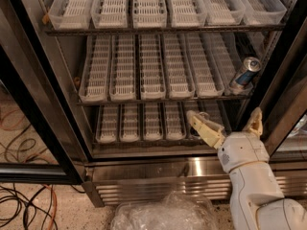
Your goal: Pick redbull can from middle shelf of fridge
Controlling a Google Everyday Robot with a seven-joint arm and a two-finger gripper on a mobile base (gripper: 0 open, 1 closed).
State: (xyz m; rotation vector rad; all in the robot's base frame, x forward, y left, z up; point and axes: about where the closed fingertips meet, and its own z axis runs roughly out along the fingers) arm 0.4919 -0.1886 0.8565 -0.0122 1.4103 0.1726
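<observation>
Redbull can (244, 74) untouched, tool (224, 114) below (wide open, empty)

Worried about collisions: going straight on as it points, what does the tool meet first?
The tool, open below the middle shelf, likely meets that shelf's front edge, not the redbull can; depth unclear.

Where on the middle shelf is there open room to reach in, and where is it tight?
On the middle shelf, the trays left of the can, across to the left wall, hold nothing. Tight at the right end, where the can leans beside the black door frame. The tool, open, is lower, before the bottom shelf, right of centre.
</observation>
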